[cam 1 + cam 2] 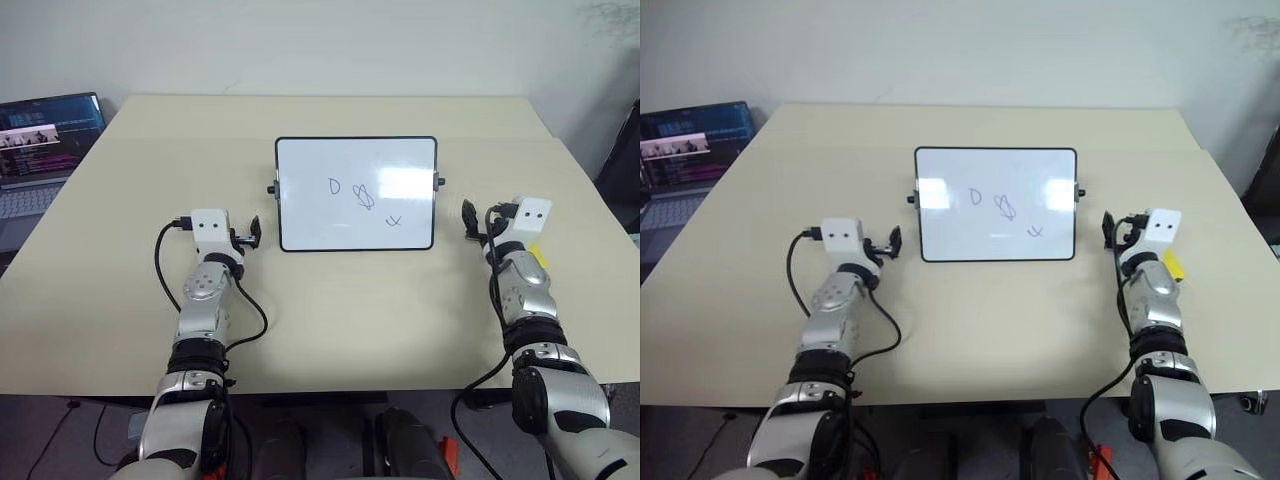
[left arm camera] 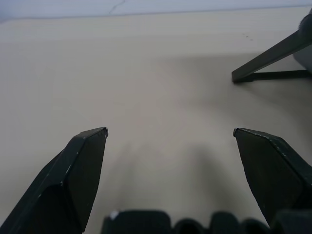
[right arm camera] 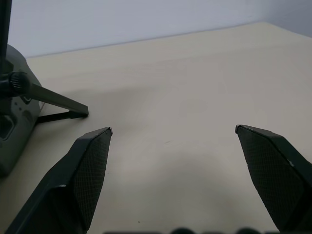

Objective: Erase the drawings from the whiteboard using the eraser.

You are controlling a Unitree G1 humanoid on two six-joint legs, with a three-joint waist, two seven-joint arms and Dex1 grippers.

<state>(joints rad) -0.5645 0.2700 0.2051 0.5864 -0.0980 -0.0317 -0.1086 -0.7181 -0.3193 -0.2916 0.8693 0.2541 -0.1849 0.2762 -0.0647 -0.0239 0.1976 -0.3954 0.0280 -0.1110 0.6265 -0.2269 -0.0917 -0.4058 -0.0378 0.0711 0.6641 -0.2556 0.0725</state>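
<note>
1. A broad, pale beige table (image 1: 330, 320) with a smooth matte top carries everything; a faint seam crosses it toward 12 o'clock, near the far edge
2. At the centre, slightly toward 12 o'clock, stands a rectangular glossy whiteboard (image 1: 356, 194) with a thin black rounded frame and small black knobs on both short sides, propped on thin dark legs that rest on the table
3. On the board are three thin blue marker drawings (image 1: 364, 198): a D-like loop, a looped scribble, a small x-like squiggle
4. At about 3 o'clock lies a small bright yellow eraser block (image 1: 538, 255), well apart from the board, partly hidden
</note>
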